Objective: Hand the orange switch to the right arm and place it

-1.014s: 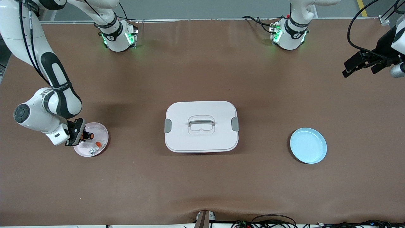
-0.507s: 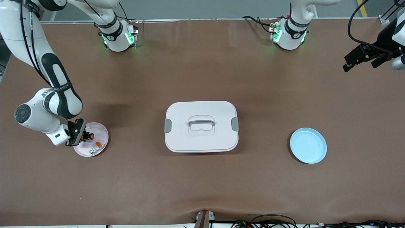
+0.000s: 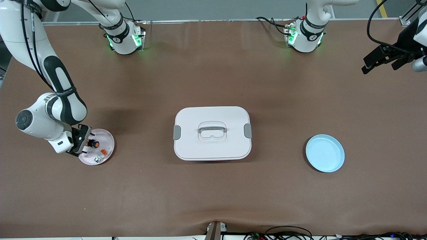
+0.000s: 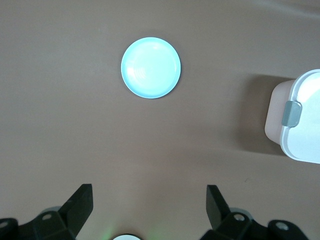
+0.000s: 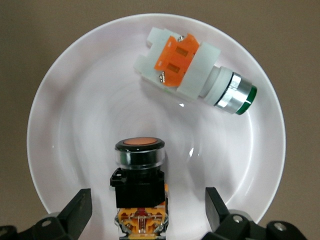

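The orange switch (image 3: 93, 143) lies on its side on the pale pink plate (image 3: 108, 136) near the right arm's end of the table. In the right wrist view the switch (image 5: 140, 182) shows its black body and round orange button on the plate (image 5: 75, 125). My right gripper (image 3: 85, 144) is low over the plate, open, its fingers either side of the switch (image 5: 148, 207) and apart from it. My left gripper (image 3: 380, 65) is open and empty, up in the air over the left arm's end of the table (image 4: 149, 200).
A white-grey part with an orange tab (image 3: 101, 155) lies on the same plate (image 5: 187, 70). A white lidded box (image 3: 212, 133) stands mid-table. A light blue plate (image 3: 325, 153) sits toward the left arm's end; it also shows in the left wrist view (image 4: 151, 68).
My right gripper has opened and let go of the orange switch, which now lies on the pink plate. My left gripper has drifted slightly toward the bases' edge.
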### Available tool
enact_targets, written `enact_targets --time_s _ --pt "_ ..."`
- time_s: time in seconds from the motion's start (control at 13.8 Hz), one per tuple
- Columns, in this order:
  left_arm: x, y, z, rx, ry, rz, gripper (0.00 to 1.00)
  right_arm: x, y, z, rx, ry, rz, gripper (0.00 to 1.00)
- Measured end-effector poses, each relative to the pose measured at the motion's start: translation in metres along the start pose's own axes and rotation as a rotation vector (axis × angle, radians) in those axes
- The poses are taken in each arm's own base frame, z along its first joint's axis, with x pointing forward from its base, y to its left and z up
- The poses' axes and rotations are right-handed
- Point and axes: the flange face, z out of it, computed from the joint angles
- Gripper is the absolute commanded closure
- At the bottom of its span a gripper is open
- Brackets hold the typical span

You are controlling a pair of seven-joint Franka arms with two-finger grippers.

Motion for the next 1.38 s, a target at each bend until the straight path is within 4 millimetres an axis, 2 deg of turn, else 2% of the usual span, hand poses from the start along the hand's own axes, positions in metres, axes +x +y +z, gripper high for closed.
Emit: enact_targets --time_s 0.14,0.29,0.43,0.65,0.8,1.16,1.38 --pt "0.0 0.001 0.0 0.0 -0.001 0.002 0.0 0.001 -0.001 -0.002 0.031 0.004 0.015 0.0" --pt "0.001 0.003 0.003 0.001 -0.004 0.005 0.0 0.006 -0.001 -0.019 0.09 0.01 0.125 0.0" --pt "0.005 0.004 0.003 0.001 0.0 0.005 0.0 0.017 0.0 -0.06 0.13 0.012 0.311 0.0" --pt "0.014 0.007 0.005 0.001 0.003 0.007 0.0 0.038 0.001 -0.138 0.159 -0.035 0.55 0.0" --pt "0.019 0.009 0.008 0.001 0.005 0.007 0.0 0.043 0.003 -0.176 0.158 -0.072 0.709 0.0" --pt "0.024 0.01 0.013 0.036 0.011 0.032 0.0 0.061 0.001 -0.233 0.092 -0.079 1.015 0.0" --pt "0.023 0.01 0.012 0.037 0.012 0.058 0.0 0.065 -0.006 -0.258 0.092 -0.095 1.193 0.0"
